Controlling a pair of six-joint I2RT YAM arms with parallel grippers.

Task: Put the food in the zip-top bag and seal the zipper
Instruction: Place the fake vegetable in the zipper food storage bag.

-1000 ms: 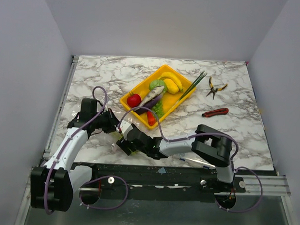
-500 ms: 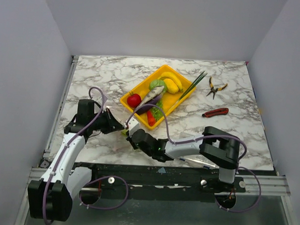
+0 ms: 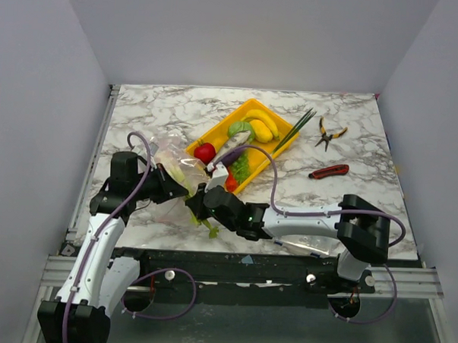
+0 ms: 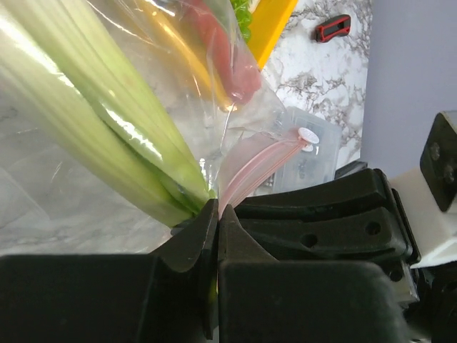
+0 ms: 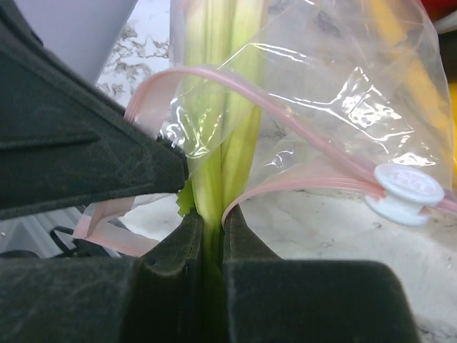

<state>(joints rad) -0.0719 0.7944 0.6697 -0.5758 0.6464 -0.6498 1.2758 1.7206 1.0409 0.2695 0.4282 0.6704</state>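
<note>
Bag [image 3: 166,150] now raised: left pincer [image 4: 216,211] clamping zipper [image 4: 251,166], right pincer [image 5: 208,223] nipping celery [image 5: 214,136] (was wide).

White, grey-veined marble table [image 3: 163,108]; yellow tray [image 3: 218,125]; red tomato [image 3: 205,152]; pale green celery [image 4: 107,121]; pink zipper [image 4: 250,170]; clear bag [image 5: 343,78].

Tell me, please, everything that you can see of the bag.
The bag is clear, crinkly plastic with a pink zipper along its mouth and a white slider on it. It sits crumpled between the hands, left of the tray, mouth open. The celery runs through the mouth, green end outside. The left hand pinches the zipper; the right hand pinches the celery there.
</note>
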